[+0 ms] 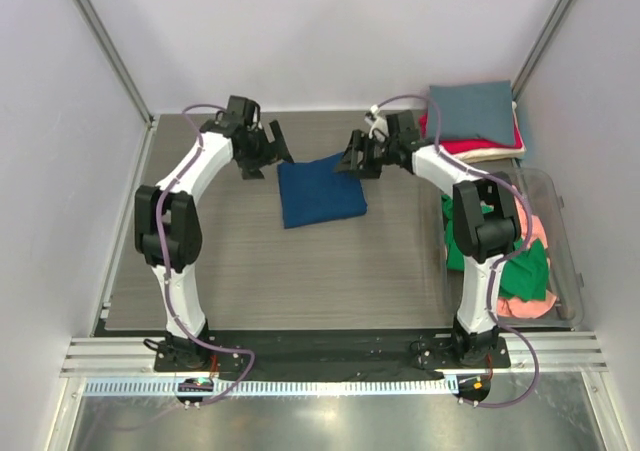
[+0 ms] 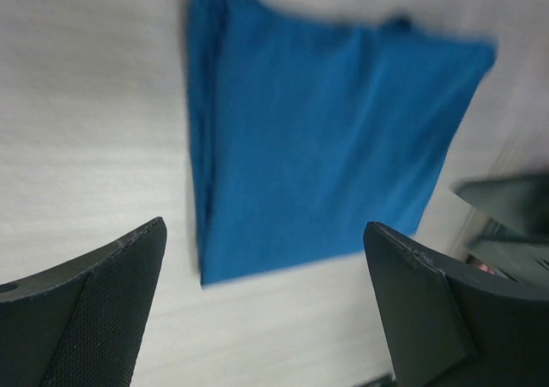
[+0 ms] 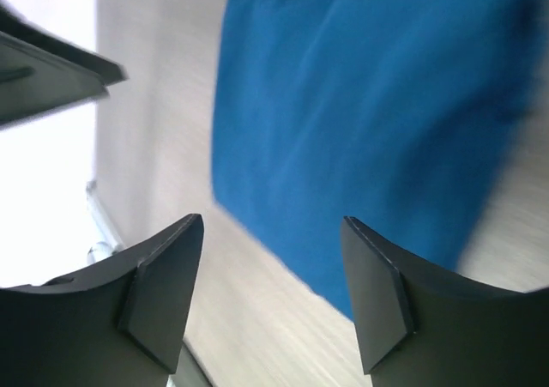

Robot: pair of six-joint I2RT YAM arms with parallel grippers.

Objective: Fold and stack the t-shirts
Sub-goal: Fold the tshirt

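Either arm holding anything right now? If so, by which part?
Nothing held. Left gripper and right gripper both show open, empty jaws; the folded blue t-shirt lies free on the table.

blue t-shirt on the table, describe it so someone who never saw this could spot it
Start at the grey wood-grain table and look to its middle. A blue t-shirt lies there folded into a flat rectangle. It is the only shirt alone on bare tabletop: the others sit in the far-right stack or the clear bin.
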